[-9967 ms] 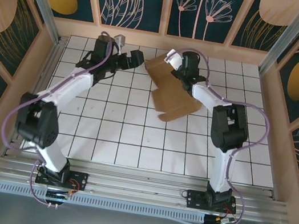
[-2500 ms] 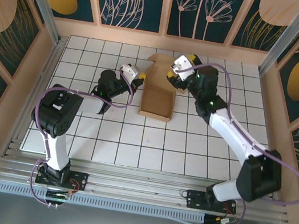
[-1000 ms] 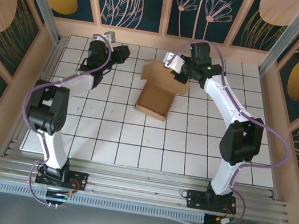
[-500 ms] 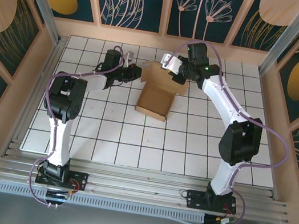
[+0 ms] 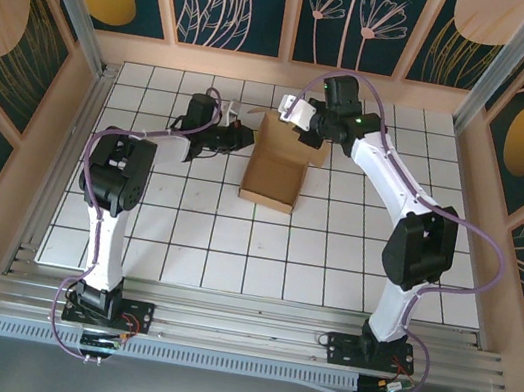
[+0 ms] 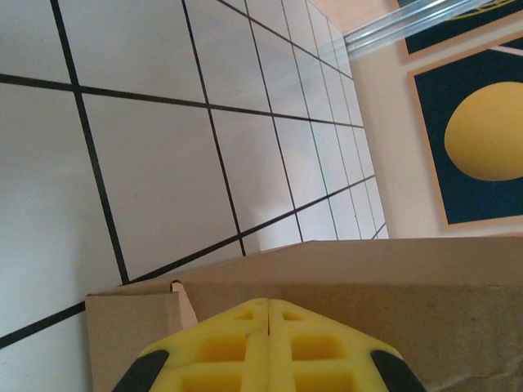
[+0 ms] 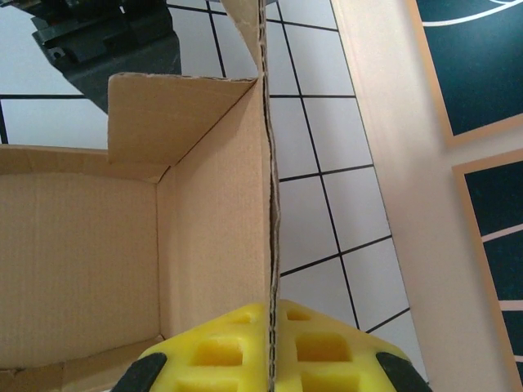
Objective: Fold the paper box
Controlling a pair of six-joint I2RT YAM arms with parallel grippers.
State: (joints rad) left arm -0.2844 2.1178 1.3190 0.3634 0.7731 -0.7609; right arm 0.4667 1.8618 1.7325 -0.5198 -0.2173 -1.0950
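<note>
The left gripper has just closed empty and nosed up to the left wall of the box, standing that flap up, while the right gripper pinches its far wall, far-centre on the table.

Your paper box — plain brown cardboard, open-topped, walls up — sits on the tiled table, towards its far side

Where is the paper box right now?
In the top view the paper box sits far-centre on the table, right gripper pinching its far edge, left gripper at its left side.
</note>
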